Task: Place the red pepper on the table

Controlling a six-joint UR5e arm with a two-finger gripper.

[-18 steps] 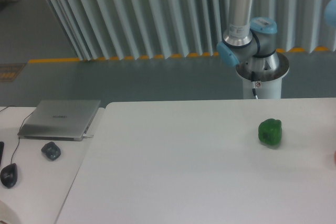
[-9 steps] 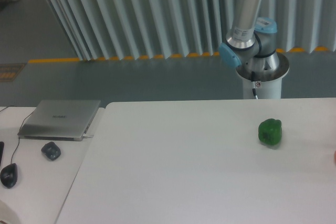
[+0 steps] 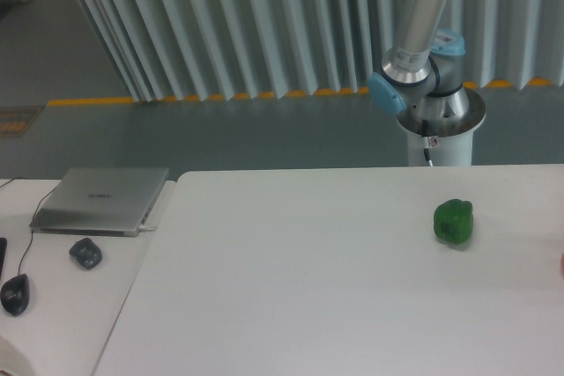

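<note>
The white table (image 3: pixel 308 288) fills the lower frame. At its right edge a thin reddish sliver (image 3: pixel 561 261) touches the frame border; too little of it shows to tell whether it is the red pepper. Behind the table stands the robot arm (image 3: pixel 421 24) on its base, and its silver link rises out of the top of the frame. The gripper is out of view.
A green bell pepper (image 3: pixel 454 221) sits on the table at the right. On the adjoining desk at the left lie a closed laptop (image 3: pixel 101 200), a dark mouse (image 3: pixel 15 293) and a small dark object (image 3: pixel 85 253). The robot's pedestal (image 3: pixel 439 134) stands behind the far edge.
The arm's upright link has swung to the right and leans further that way. The green pepper and the desk items have not moved.
</note>
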